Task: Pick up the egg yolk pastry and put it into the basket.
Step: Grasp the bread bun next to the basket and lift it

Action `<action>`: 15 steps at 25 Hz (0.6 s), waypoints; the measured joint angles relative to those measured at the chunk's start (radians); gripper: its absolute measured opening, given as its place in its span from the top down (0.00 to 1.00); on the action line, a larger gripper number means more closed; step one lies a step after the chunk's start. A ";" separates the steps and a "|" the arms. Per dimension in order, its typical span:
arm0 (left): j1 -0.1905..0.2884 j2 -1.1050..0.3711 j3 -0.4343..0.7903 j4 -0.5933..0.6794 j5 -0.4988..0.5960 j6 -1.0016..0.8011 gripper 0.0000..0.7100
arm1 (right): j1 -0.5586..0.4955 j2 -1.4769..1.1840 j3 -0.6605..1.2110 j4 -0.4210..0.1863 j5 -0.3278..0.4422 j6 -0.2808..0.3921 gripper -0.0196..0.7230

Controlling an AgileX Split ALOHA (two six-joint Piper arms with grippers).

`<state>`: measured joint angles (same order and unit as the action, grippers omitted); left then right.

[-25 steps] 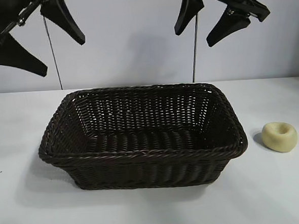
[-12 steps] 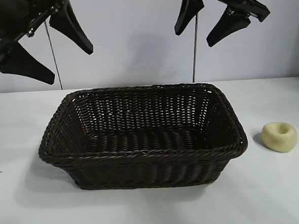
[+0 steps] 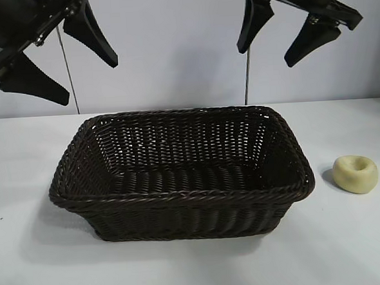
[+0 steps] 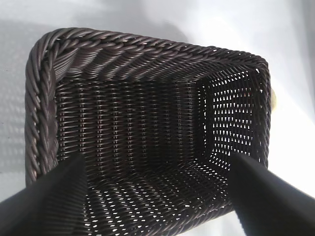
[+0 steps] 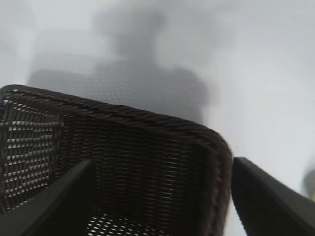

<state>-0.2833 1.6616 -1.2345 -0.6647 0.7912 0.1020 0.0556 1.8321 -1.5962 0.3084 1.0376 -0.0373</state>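
egg yolk pastry [image 3: 355, 174] dimple up, right of basket [image 3: 180, 196]; both end effectors spread, aloft.

A white counter [image 3: 185, 272] fills the lower half of the exterior view, smooth and matte, with soft grey shadows lying on it. Behind it stands a plain pale grey-blue wall [image 3: 171, 53], meeting the counter's far edge in a straight level line. Two thin dark rods [image 3: 67, 72] rise upright before the wall, and the light is even and diffuse.
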 joint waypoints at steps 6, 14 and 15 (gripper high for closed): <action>0.000 0.000 0.000 0.000 0.001 0.000 0.20 | -0.073 0.000 0.000 -0.037 0.079 -0.013 0.22; 0.000 0.000 0.000 0.000 0.003 0.001 0.20 | -0.081 0.013 0.000 -0.098 0.124 -0.015 0.22; 0.000 0.000 0.000 0.000 0.007 0.001 0.20 | -0.081 0.023 0.000 -0.101 0.128 -0.015 0.22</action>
<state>-0.2833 1.6616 -1.2345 -0.6647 0.7986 0.1031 -0.0258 1.8549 -1.5962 0.2079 1.1656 -0.0526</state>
